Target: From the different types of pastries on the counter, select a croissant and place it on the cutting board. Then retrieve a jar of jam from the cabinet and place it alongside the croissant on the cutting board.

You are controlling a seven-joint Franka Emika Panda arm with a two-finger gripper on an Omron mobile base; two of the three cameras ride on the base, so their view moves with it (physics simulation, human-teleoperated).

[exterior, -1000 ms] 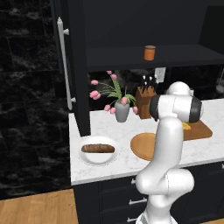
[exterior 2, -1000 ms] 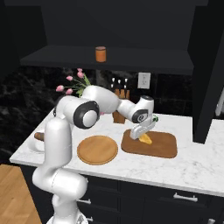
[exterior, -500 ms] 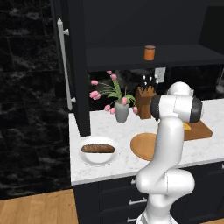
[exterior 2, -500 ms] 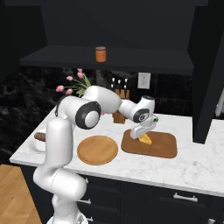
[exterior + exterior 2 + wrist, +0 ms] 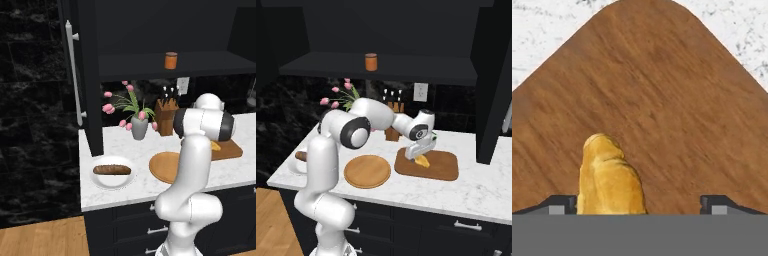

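- Left base view: the jar of jam [image 5: 171,60] stands upright on the cabinet [image 5: 165,65] shelf. It looks rigid and smooth, probably best gripped across its sides below the lid.
- Right base view: the gripper [image 5: 418,152] hangs over the cutting board [image 5: 443,166].
- Hand view: the fingers [image 5: 562,204] stand wide apart, holding nothing. The croissant [image 5: 609,177] lies on the board near one finger; it is likely light and crushable.

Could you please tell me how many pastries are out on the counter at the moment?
2. The croissant lies on the cutting board under the gripper; the dark brown loaf sits on a white plate at the counter's left end. Others could be hidden behind the arm.
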